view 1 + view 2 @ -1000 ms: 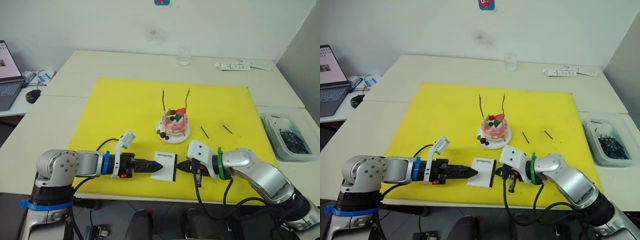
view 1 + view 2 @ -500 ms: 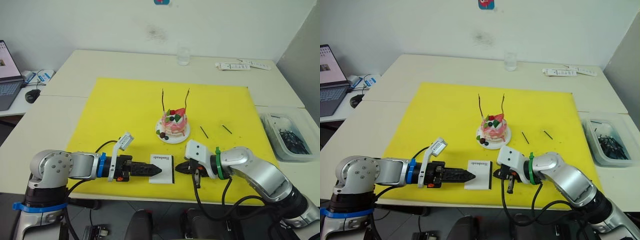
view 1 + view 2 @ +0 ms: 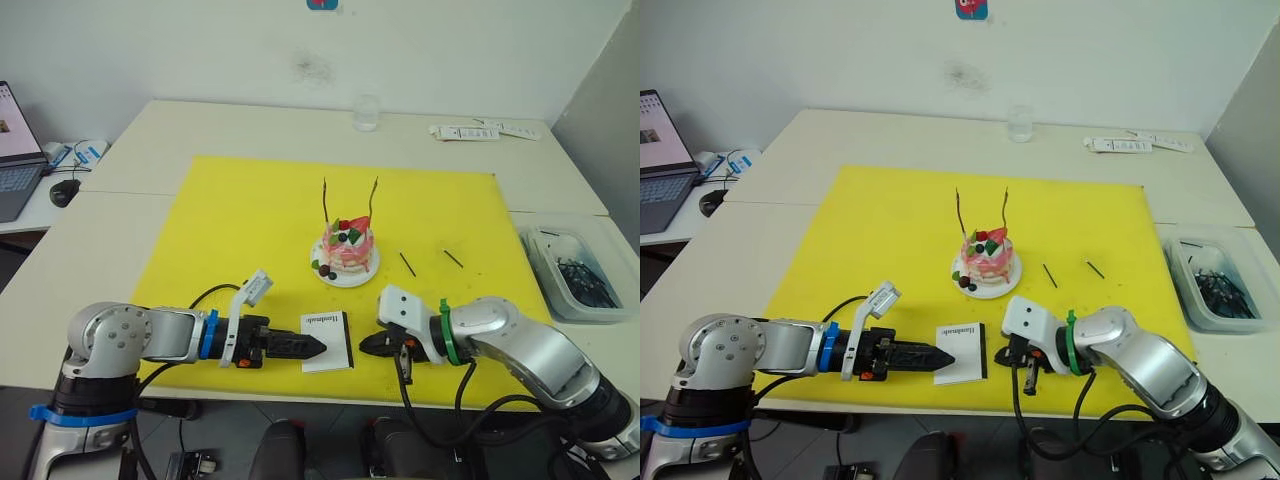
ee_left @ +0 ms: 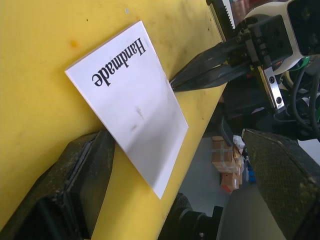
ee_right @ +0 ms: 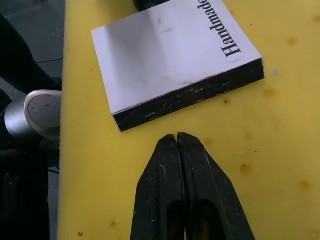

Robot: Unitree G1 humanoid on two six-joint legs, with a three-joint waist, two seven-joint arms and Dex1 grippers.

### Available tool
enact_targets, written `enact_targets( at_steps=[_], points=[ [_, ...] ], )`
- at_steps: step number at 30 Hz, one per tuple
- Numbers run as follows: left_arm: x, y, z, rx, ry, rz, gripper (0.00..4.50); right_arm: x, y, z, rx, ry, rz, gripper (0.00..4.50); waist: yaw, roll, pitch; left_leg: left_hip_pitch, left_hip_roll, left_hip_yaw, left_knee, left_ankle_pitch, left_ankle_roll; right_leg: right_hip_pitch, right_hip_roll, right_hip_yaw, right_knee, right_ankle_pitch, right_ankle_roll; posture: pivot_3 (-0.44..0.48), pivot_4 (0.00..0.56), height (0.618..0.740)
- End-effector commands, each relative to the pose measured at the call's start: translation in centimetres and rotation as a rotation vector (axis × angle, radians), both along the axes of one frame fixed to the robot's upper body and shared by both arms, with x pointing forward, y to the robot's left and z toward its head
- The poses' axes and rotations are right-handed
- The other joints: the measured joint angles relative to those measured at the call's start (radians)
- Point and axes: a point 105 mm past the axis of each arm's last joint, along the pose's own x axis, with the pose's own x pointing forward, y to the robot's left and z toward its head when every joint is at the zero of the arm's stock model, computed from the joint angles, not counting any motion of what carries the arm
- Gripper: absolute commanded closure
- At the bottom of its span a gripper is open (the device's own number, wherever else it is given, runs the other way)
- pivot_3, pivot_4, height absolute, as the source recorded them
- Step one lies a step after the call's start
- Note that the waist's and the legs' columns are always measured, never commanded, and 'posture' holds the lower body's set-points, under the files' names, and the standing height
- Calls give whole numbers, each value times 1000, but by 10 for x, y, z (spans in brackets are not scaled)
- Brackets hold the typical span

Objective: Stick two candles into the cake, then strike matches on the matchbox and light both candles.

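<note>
The cake (image 3: 345,250) sits on its small white plate in the middle of the yellow mat (image 3: 240,220). Both candles (image 3: 326,200) (image 3: 373,198) stand upright in it, unlit. Two matches (image 3: 408,263) (image 3: 454,258) lie on the mat to its right. The white matchbox (image 3: 327,340) lies flat near the mat's front edge. My left gripper (image 3: 312,346) is open at the box's left end, one finger (image 4: 80,180) touching the matchbox (image 4: 130,110). My right gripper (image 5: 177,136) is shut on nothing, its tip just short of the box's black strip (image 5: 190,97).
A clear bin (image 3: 575,270) of dark items stands off the mat at the right. A glass (image 3: 367,112) and white strips (image 3: 480,131) sit at the table's far side. A laptop (image 3: 12,150) and mouse (image 3: 65,190) are at the left.
My left gripper has barely moved, its fingers still at the matchbox's left end. The right gripper's tip has drawn slightly back from the box's right edge.
</note>
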Motion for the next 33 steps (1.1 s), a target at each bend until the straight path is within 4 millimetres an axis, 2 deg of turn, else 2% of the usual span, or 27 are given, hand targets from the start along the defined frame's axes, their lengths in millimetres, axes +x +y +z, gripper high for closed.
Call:
enact_targets(
  at_steps=[1,13,33],
  points=[
    [-3,-3,-5,18,10,-6,0,-11,11,3,29,30,69,4450,0,0,0,0,0,0,0,0,0,0,0,0,0,0,0,0,150,740],
    [-4,-8,-7,10,11,-19,0,-3,24,5,78,53,89,4450,1,0,0,0,-1,1,1,0,0,0,0,1,0,0,0,0,150,740],
    [-3,-15,-23,44,32,3,0,1,20,4,61,15,95,4450,10,0,0,0,-2,1,1,0,0,1,-2,0,0,0,0,0,150,740]
  ],
)
